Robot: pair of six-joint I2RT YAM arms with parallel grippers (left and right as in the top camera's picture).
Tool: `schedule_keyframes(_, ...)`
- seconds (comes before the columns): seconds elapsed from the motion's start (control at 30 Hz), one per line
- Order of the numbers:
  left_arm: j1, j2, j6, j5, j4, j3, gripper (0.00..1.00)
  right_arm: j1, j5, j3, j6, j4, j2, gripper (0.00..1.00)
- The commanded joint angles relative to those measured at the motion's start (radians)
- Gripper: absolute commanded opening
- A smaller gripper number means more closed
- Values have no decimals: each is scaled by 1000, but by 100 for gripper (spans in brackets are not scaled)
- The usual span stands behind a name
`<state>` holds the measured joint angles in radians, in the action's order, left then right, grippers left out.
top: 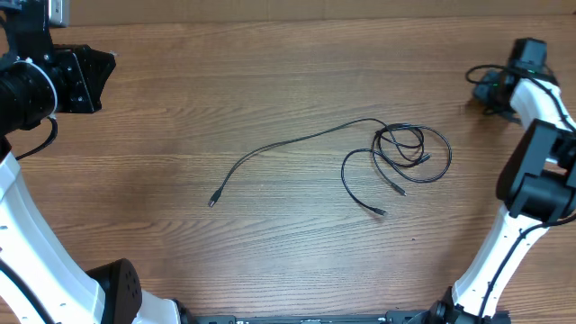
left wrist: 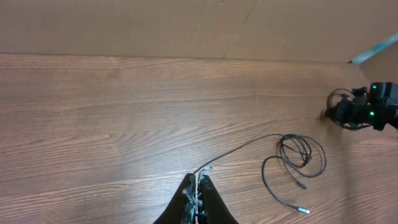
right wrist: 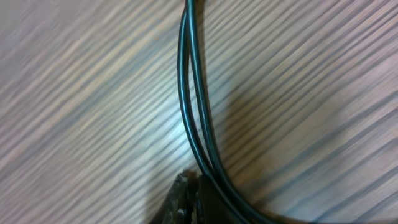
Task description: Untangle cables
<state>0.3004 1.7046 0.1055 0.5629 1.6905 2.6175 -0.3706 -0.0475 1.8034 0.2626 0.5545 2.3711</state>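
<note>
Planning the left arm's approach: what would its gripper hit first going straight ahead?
Probably the cable end, which sits just beyond the shut left gripper in the wrist view; depth is unclear.

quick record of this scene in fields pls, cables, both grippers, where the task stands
surface: wooden table
cables: thin black cords in a small looped tangle right of centre
long strand: runs left from the tangle to a plug end
left gripper: shut, empty, far left, apart from the cables
right gripper: shut, far right, not on the tangle
task status: not yet untangled
</note>
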Motion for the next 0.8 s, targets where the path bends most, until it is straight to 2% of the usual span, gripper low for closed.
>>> schedule_keyframes(0.0,-7,-8,-21,-4,-1,-1,4,-56,-11,-24,-63,-5,108,4)
schedule_keyframes(0.23,-7,-32,-20,-5,-2,-1,4,-129,-11,-19,-123,-96,110,4)
schedule_keyframes(0.77,-7,-85,-32,-18,-2,0,4,-270,-11,71,-204,-128,110,4)
